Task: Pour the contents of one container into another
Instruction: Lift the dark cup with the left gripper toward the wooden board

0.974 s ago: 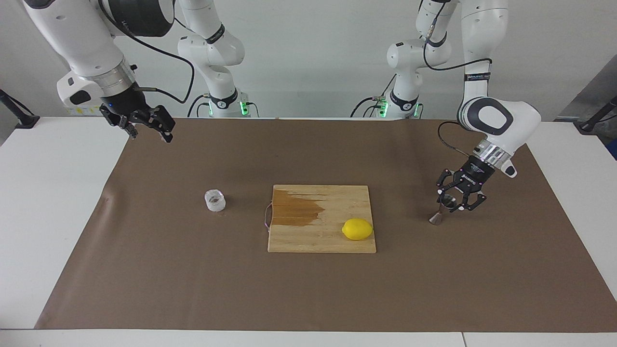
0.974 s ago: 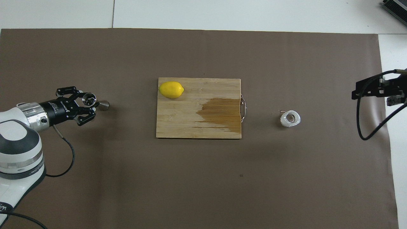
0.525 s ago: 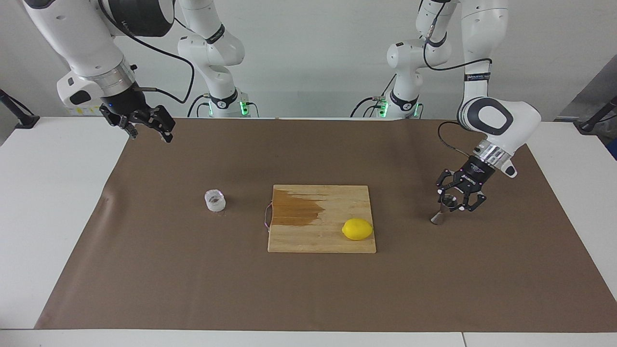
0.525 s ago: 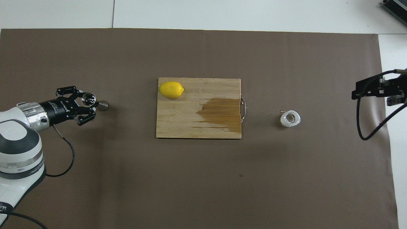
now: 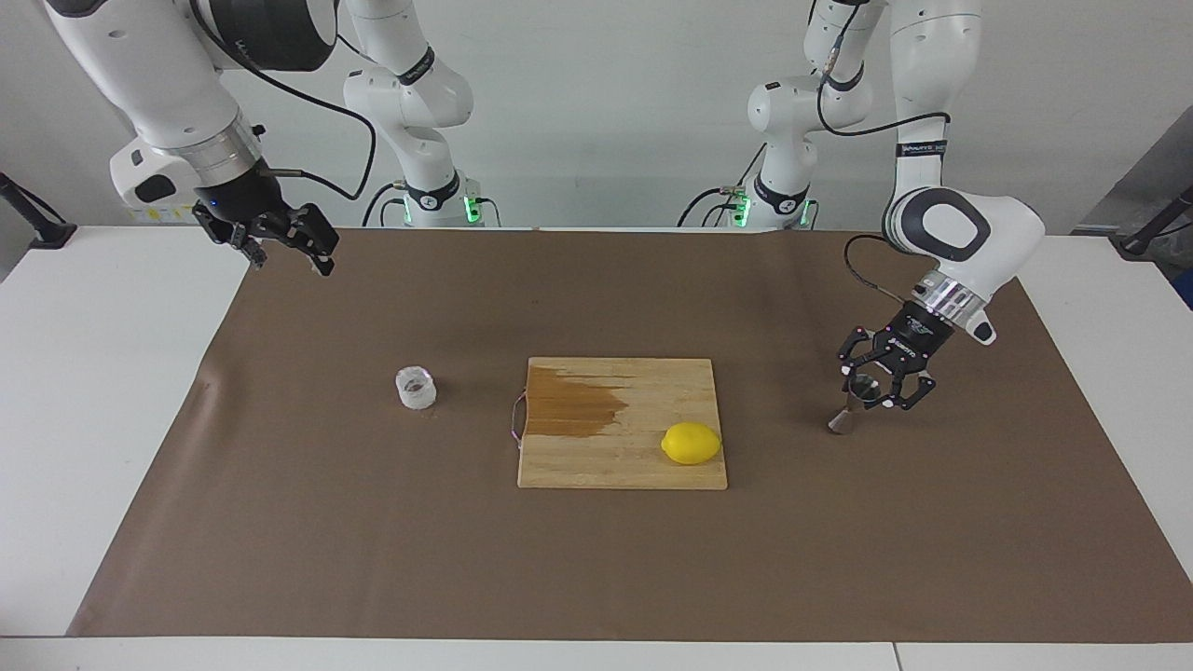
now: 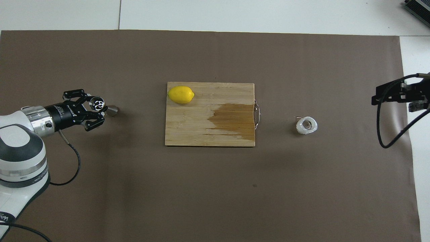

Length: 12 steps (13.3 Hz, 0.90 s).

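Observation:
The steel jigger [image 5: 842, 421] leans at a tilt over the brown mat at the left arm's end of the table, and its lower cone [image 6: 112, 109] points toward the cutting board. My left gripper [image 5: 873, 390] is shut on its upper cup, whose shiny rim shows between the fingers [image 6: 95, 109]. The small clear cup [image 5: 416, 388] stands upright on the mat toward the right arm's end [image 6: 306, 125], with nothing touching it. My right gripper [image 5: 280, 244] waits open and high over the mat's edge at that end [image 6: 399, 94].
A wooden cutting board [image 5: 623, 466] with a dark wet patch lies in the middle of the mat. A yellow lemon [image 5: 691, 443] rests on its corner toward the left arm. The brown mat [image 5: 596, 578] covers most of the white table.
My left gripper has shifted slightly toward the cutting board with the jigger still tilted in its grip. The right arm, cup and lemon have not moved.

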Motion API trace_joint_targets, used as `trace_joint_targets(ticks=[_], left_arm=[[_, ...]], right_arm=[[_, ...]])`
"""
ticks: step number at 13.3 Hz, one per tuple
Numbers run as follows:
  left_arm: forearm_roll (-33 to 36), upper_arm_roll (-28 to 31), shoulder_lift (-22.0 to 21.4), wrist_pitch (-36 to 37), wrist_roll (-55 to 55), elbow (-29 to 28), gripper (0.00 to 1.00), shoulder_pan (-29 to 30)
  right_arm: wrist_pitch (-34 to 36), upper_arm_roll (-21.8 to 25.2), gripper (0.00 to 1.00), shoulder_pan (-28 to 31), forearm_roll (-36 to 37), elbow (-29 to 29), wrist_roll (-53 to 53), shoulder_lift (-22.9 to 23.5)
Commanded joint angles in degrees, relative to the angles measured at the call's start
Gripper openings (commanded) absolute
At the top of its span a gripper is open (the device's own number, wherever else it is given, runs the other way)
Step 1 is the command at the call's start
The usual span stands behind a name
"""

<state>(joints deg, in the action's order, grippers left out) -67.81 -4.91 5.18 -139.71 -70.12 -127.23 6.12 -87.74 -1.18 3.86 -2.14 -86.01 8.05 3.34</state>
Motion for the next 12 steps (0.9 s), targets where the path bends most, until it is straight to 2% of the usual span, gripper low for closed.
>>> trace_joint_targets(ticks=[1,9,12], left_arm=[[-1.01,0.25,-0.08,1.98,-3.52,2.07,0.00,-1.45],[-0.83,0.16,-1.92,1.28,-12.66,5.84,0.00,-10.94],[-0.57,-0.19,-1.75,0.67,-18.63,8.22,0.00,-16.90]], right_arm=[[0.37,-0.22,1.00,0.36,-0.50,-1.09,0.12,-1.05],[0.37,-0.22,1.00,0.36,-0.50,-1.09,0.12,-1.05],[0.37,-0.22,1.00,0.36,-0.50,-1.09,0.12,-1.05]])
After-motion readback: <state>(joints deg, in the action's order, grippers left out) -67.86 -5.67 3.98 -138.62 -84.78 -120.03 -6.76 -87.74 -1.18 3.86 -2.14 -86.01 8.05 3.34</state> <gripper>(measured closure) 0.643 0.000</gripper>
